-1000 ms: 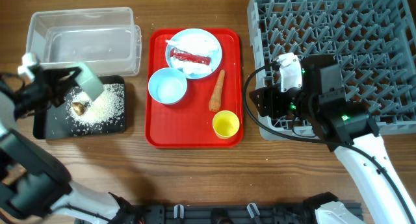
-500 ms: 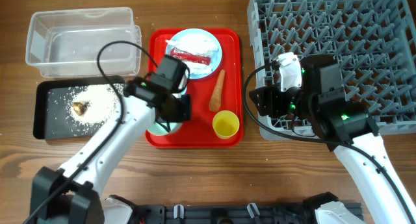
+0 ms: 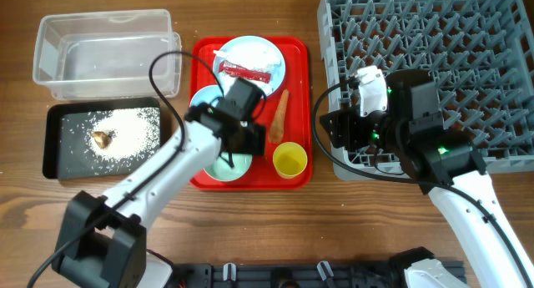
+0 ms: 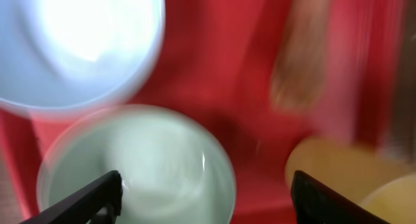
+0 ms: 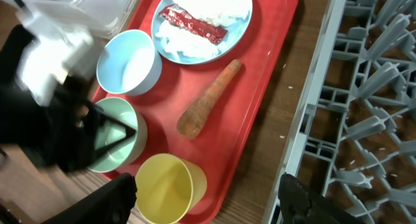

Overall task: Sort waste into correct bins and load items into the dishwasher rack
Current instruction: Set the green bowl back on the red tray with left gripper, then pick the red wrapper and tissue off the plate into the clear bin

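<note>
My left gripper (image 3: pixel 243 144) hangs open over the red tray (image 3: pixel 250 178), one finger above a mint bowl (image 3: pixel 227 165) that stands on the tray. The blurred left wrist view shows this mint bowl (image 4: pixel 136 165), a blue bowl (image 4: pixel 84 42), the carrot (image 4: pixel 302 62) and the yellow cup (image 4: pixel 351 178). The plate (image 3: pixel 271 54) carries the red wrapper (image 3: pixel 246 73) and tissues (image 3: pixel 250 48). Rice and a brown scrap (image 3: pixel 102 138) lie in the black tray (image 3: pixel 58 159). My right gripper (image 5: pixel 208 208) is open above the rack's left edge.
The clear tub (image 3: pixel 100 50) stands behind the black tray at the far left. The carrot (image 3: pixel 279 117) lies on the red tray between the bowls and the tray's right edge. Bare wood runs along the front of the table.
My left arm swung from the black tray to the red tray with the mint bowl, set it down near the front, and its jaws have opened. The right arm has not moved.
</note>
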{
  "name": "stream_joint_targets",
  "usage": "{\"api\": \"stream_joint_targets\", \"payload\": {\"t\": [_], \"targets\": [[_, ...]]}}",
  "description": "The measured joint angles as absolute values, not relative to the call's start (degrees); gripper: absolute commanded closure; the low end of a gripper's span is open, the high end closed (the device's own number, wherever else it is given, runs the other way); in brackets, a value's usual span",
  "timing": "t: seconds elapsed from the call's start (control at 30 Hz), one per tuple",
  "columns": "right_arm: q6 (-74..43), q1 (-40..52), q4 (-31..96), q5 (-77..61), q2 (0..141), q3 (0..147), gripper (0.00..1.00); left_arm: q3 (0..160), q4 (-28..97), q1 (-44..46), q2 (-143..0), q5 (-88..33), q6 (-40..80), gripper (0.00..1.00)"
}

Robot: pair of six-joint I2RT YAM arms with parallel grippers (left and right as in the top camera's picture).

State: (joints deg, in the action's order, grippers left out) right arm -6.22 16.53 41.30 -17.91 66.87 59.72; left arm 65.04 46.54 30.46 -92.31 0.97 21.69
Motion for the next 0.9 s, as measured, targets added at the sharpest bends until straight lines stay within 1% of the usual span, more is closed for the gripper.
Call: {"api": "stream_joint_targets", "payload": {"t": [0.07, 0.17, 0.23, 0.37, 0.47, 0.53, 0.67, 0.8, 0.83, 0.9], "targets": [[-6.2, 16.6, 41.3, -17.9, 66.8, 59.7, 0.26, 73.7, 44.4, 26.3, -92.6, 0.9, 16.8, 0.00], [-6.2, 16.5, 41.4, -17.9, 66.9, 59.7, 0.26, 81.5, 38.4, 21.5, -93.6, 0.9, 7.6, 0.00], [-6.3, 16.5, 41.3, -17.9, 66.9, 59.7, 0.23, 86.0, 37.0, 19.8, -99.1, 1.0, 0.8, 0.00], [-6.7, 16.5, 42.1, -17.9, 66.9, 59.7, 0.23, 99.0, 37.3, 19.9, -119.9, 1.0, -10.6, 0.00], [-6.7, 16.6, 43.7, -17.7, 66.9, 59.7, 0.22, 100.5, 38.0, 19.9, -124.3, 1.0, -18.5, 0.00], [-6.7, 16.6, 43.7, -17.5, 66.9, 59.7, 0.22, 100.6, 38.5, 19.9, -124.8, 1.0, -23.0, 0.00], [-6.7, 16.5, 43.7, -17.5, 66.9, 59.7, 0.22, 101.4, 42.4, 19.9, -124.9, -0.6, -28.2, 0.00], [-6.7, 16.5, 43.8, -17.3, 66.9, 59.7, 0.22, 101.4, 40.6, 19.9, -127.8, -1.5, -30.0, 0.00], [-6.7, 16.6, 43.7, -17.3, 66.9, 59.7, 0.22, 101.5, 39.6, 19.9, -129.6, -1.6, -30.0, 0.02], [-6.7, 16.6, 43.7, -17.3, 66.9, 59.7, 0.22, 102.1, 38.3, 19.7, -131.6, -2.6, -30.0, 0.13]]}}
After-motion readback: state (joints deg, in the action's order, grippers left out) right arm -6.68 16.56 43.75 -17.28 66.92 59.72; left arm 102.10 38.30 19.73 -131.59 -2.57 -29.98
